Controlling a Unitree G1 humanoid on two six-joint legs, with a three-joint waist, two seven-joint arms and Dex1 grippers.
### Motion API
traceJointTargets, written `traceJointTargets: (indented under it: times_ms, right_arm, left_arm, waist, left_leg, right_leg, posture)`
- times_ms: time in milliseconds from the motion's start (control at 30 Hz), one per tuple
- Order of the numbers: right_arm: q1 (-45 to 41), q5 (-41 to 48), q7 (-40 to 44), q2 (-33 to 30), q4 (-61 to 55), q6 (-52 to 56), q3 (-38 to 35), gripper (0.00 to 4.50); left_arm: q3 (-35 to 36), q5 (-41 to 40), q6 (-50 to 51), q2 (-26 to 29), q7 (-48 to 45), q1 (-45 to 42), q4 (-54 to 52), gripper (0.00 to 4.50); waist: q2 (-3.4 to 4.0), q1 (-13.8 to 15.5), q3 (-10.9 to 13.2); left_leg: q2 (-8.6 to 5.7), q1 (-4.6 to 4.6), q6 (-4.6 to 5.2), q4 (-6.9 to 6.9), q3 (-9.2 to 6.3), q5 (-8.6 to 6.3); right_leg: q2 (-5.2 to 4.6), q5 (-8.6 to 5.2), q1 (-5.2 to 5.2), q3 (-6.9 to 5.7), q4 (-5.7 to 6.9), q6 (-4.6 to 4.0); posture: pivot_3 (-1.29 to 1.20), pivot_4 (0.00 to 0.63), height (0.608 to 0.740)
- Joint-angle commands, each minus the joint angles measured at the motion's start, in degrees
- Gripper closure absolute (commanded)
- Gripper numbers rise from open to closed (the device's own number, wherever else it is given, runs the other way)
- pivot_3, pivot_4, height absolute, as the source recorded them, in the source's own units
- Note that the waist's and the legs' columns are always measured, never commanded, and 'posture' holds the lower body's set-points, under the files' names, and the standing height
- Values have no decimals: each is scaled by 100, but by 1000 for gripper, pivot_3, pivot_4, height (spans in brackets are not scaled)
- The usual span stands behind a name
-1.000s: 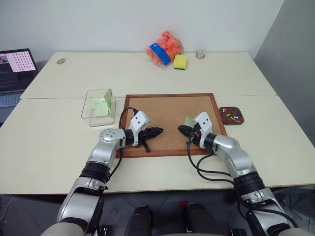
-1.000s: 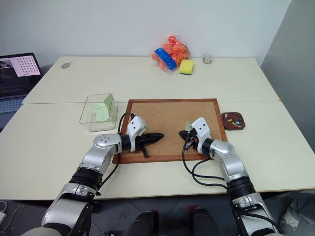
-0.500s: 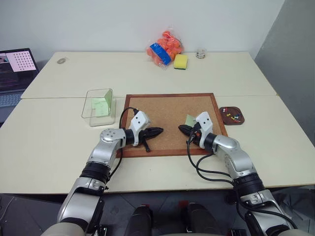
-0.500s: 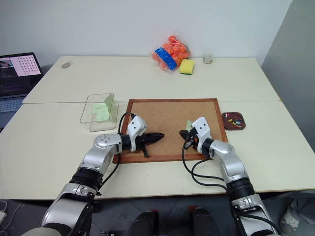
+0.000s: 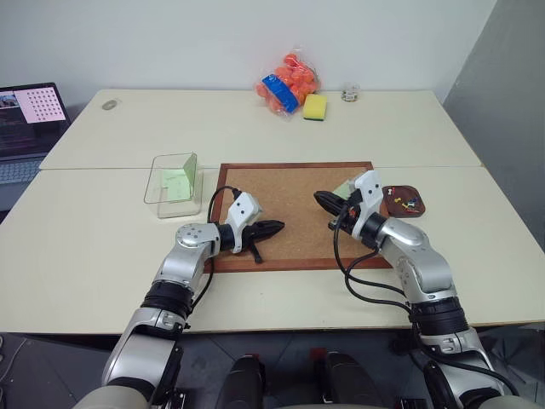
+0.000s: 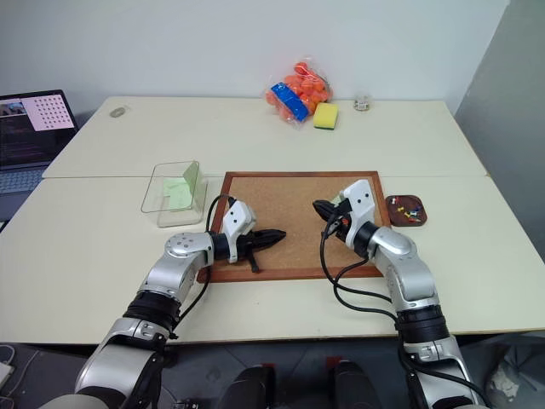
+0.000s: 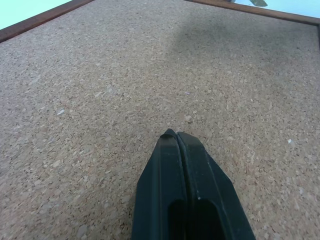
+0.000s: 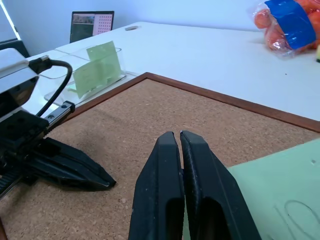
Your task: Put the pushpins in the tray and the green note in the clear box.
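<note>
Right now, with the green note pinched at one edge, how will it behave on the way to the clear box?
The green note looks paper-thin, so it will likely flop and flutter. Very light, it may cling to the right gripper on release.

Office or lab: pale desks [image 5: 255, 128], laptop [image 5: 25, 119], corkboard [image 5: 289, 183].

You have a corkboard [image 5: 289, 204] with a wood frame lying near the front of the pale table [image 5: 85, 230], its cork face bare where it shows. At the far edge sits a bag of orange balls [image 5: 285, 83] with a blue label, and a yellow sponge [image 5: 315, 106] touches its right side. Just right of the sponge stands a small clear jar [image 5: 348, 92]. A laptop [image 5: 25, 115] with its screen lit sits off the table's far left corner, and a small round disc [image 5: 108, 106] lies near that corner.
</note>
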Motion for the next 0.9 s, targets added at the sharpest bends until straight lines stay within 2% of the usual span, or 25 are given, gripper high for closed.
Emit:
traceJointTargets:
  times_ms: [33,400,567,800,900]
  right_arm:
    - [-314,293,-394,197,-238,169,-361,4420]
    - [-816,876,-1343,549,-146,708,-1173,4420]
    - [-826,1004,-1404,559,-285,924,-1147,4500]
    - [-735,1105,-1269,463,-463,1143,-1044,4500]
    - [-667,1183,-1181,466,-558,1226,-921,4500]
  left_arm:
    - [57,-166,443,-239,116,112,-160,4500]
    - [428,-643,1036,-649,388,156,-1041,4500]
    - [683,-1344,1780,-889,367,124,-1570,3711]
    - [801,-1707,2286,-891,402,5,-1680,2203]
    - [815,-1832,2461,-963,447,-8,-1706,1712]
  waist:
    - [0,2,0]
    - [0,21,6]
    - [-2,-14,9]
    - [-1,-41,10]
    - [-1,-27,10]
  left_leg:
    - [0,-1,0,0,0,0]
    - [1,-26,0,1,-9,0]
    - [1,-32,0,-1,-5,0]
    - [4,-31,0,-2,1,0]
    - [3,-32,0,-1,2,0]
  right_leg:
    - [-1,0,0,0,0,0]
    - [-7,1,-15,-4,-6,-1]
    - [-2,1,-30,-2,0,-2]
    - [5,1,-36,4,5,-1]
    - [5,1,-36,3,4,-1]
  posture:
    - [0,150,740]
    - [0,150,740]
    - [0,150,740]
    - [0,150,740]
    - [0,150,740]
